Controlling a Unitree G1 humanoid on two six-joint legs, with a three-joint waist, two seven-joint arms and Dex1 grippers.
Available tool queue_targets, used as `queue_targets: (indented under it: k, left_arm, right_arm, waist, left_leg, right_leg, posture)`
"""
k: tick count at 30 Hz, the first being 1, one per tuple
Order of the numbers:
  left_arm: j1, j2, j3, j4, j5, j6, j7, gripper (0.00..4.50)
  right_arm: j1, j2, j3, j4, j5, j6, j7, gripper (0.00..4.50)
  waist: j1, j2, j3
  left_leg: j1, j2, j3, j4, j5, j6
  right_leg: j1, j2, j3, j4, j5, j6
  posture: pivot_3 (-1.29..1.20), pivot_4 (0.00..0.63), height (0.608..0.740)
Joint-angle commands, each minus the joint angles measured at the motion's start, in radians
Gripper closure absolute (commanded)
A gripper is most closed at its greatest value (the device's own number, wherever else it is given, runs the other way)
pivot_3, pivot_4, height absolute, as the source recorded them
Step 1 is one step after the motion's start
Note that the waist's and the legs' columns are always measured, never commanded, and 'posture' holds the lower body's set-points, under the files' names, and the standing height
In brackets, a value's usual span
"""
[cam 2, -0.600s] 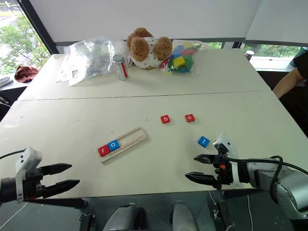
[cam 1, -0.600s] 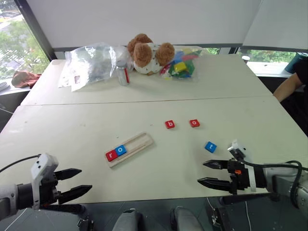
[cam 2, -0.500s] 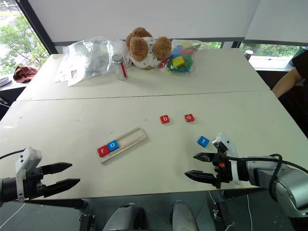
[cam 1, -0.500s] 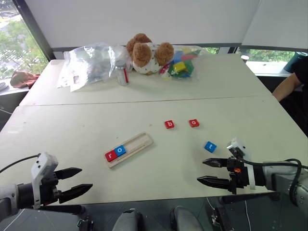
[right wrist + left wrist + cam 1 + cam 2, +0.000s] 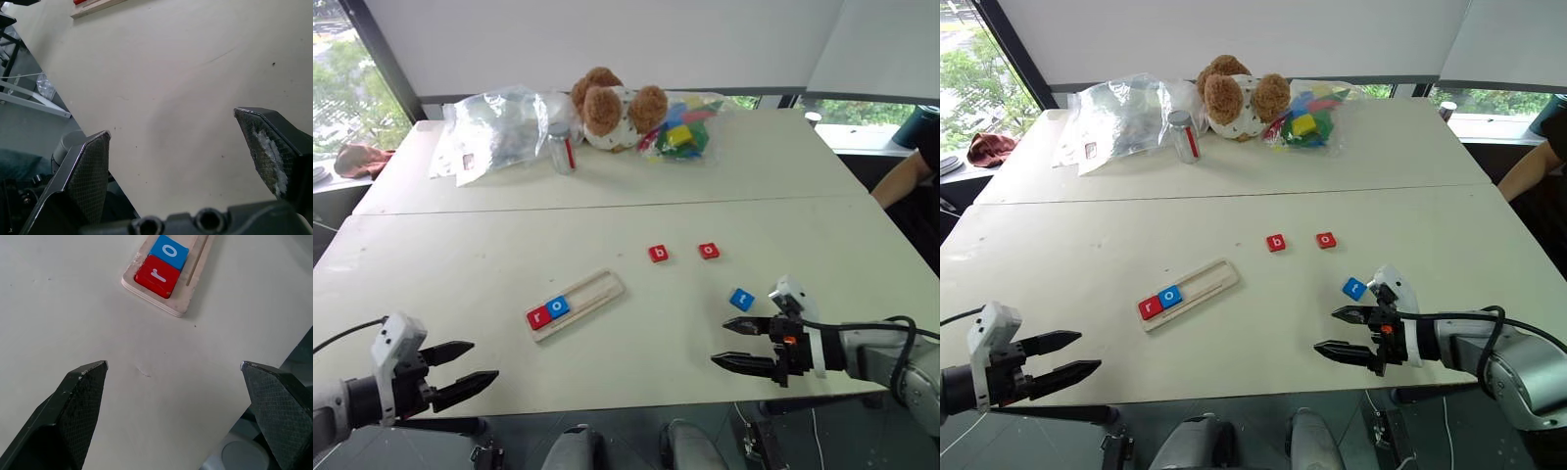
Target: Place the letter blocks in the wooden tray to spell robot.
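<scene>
Letter blocks r (image 5: 538,315) and o (image 5: 559,305) sat in the wooden tray (image 5: 597,289); b (image 5: 658,254), o (image 5: 708,251) and probably t (image 5: 741,299) lay beyond it. Your right tool (image 5: 740,344) and left tool (image 5: 458,365) gaped empty; you needed b squarely.

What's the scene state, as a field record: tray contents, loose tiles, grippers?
tray: wooden tray lies diagonally on the table
in tray: red r tile, blue o tile, side by side at its near end
loose tiles: red b tile, red o tile, blue t tile
left gripper: open, empty, at near table edge
right gripper: open, empty, just in front of the blue t tile
</scene>
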Motion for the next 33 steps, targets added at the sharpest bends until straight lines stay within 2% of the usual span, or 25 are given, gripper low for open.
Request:
queue_targets:
  k: [1, 7, 16, 20, 26, 28, 31, 33]
  left_arm:
    - [-0.003, -0.011, 0.036, -0.007, 0.016, -0.042, 0.007, 0.0]
    - [-0.038, 0.003, 0.038, 0.047, 0.029, -0.074, -0.014, 0.0]
    - [-0.129, 0.037, -0.026, 0.082, 0.091, -0.129, -0.041, 0.0]
    - [-0.258, 0.086, -0.116, 0.047, 0.111, -0.137, -0.054, 0.0]
    - [-0.351, 0.089, -0.278, 0.073, 0.192, -0.214, -0.083, 0.0]
    - [-0.366, 0.081, -0.345, 0.107, 0.243, -0.27, -0.1, 0.0]
    - [-0.393, 0.06, -0.409, 0.173, 0.297, -0.339, -0.104, 0.0]
    - [-0.416, 0.038, -0.432, 0.221, 0.325, -0.379, -0.095, 0.0]
  right_arm:
    - [-0.012, -0.001, 0.0, 0.002, -0.016, -0.032, 0.013, 0.09]
    - [-0.039, 0.016, 0.001, 0.047, -0.056, -0.084, 0.005, 0.09]
    - [-0.055, 0.01, 0.005, 0.056, -0.075, -0.087, 0.012, 0.09]
    - [-0.18, 0.021, 0.031, 0.003, 0.013, -0.007, 0.037, 0.09]
    - [-0.306, 0.084, 0.131, -0.068, 0.035, 0.04, 0.009, 0.09]
    - [-0.322, 0.101, 0.164, -0.089, 0.032, 0.048, 0.004, 0.09]
    - [-0.327, 0.11, 0.18, -0.105, 0.032, 0.058, -0.008, 0.09]
    - [-0.318, 0.112, 0.18, -0.115, 0.032, 0.062, -0.017, 0.09]
  waist:
    - [0.0, 0.0, 0.0]
    - [-0.001, 0.0, 0.0]
    - [0.0, 0.0, 0.0]
    - [-0.001, 0.0, 0.0]
    - [-0.005, 0.0, -0.001]
    - [-0.003, 0.0, -0.001]
    - [0.0, 0.0, -0.001]
    - [0.001, -0.001, -0.001]
  left_leg:
    - [0.0, 0.0, 0.0, 0.0, 0.0, 0.0]
    - [0.0, 0.0, 0.0, 0.0, 0.0, 0.0]
    - [0.0, 0.0, 0.0, 0.0, 0.0, 0.0]
    - [0.001, 0.0, 0.0, 0.001, 0.001, -0.001]
    - [0.001, 0.0, 0.0, -0.004, 0.001, -0.001]
    - [-0.003, 0.0, 0.0, -0.005, 0.001, -0.001]
    - [-0.017, -0.001, 0.0, 0.003, 0.004, -0.007]
    - [-0.017, -0.001, 0.0, 0.007, 0.003, -0.006]
  right_leg:
    - [0.0, 0.0, 0.0, 0.0, 0.0, 0.0]
    - [0.0, 0.0, 0.0, 0.0, 0.0, 0.0]
    - [0.0, 0.0, 0.0, 0.0, 0.0, 0.0]
    - [0.0, 0.0, 0.0, 0.002, 0.001, 0.0]
    - [-0.003, 0.0, 0.0, 0.001, 0.003, 0.003]
    - [-0.006, 0.0, -0.001, 0.002, 0.003, 0.003]
    - [-0.02, 0.0, -0.002, 0.009, 0.003, 0.004]
    - [-0.02, 0.0, -0.002, 0.01, 0.003, 0.004]
  posture:
    - [0.0, 0.15, 0.74]
    - [0.0, 0.15, 0.74]
    - [0.0, 0.15, 0.74]
    - [0.0, 0.15, 0.74]
    - [0.0, 0.15, 0.74]
    - [0.0, 0.15, 0.74]
    - [0.0, 0.15, 0.74]
    - [0.0, 0.15, 0.74]
